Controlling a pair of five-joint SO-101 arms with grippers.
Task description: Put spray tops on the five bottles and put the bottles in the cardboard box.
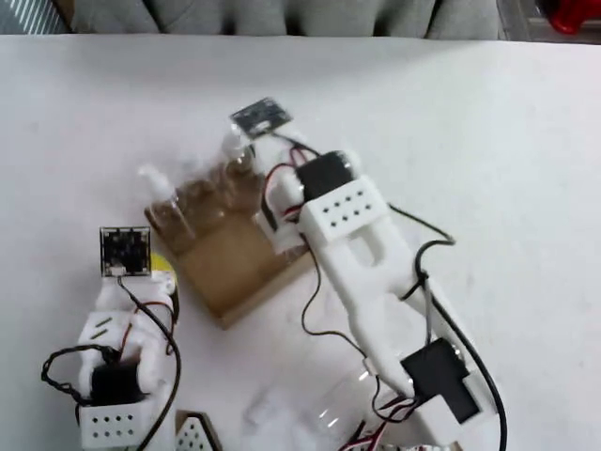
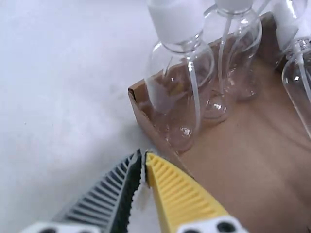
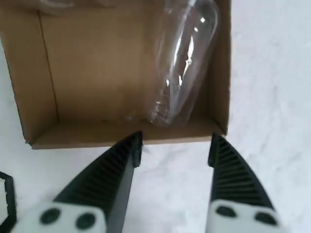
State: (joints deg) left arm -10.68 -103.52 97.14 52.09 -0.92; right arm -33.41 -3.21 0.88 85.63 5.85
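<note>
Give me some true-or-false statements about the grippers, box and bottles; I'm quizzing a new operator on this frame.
1. The left gripper has its fingers closed together. True.
2. The right gripper grips a bottle. False: its fingers are open and empty, just outside the cardboard box.
3. Several bottles with spray tops stand in the box. True.
4. The box is closed by a lid. False: it is open on top.

You see a plain brown cardboard box [image 3: 97, 63] on a white table [image 1: 488, 113]. The bottles [image 2: 180, 97] are clear, with white spray tops [image 2: 175, 19]. Your left gripper [image 2: 143, 158] has one grey and one yellow ribbed finger; your right gripper [image 3: 177, 143] has black ribbed ones.
</note>
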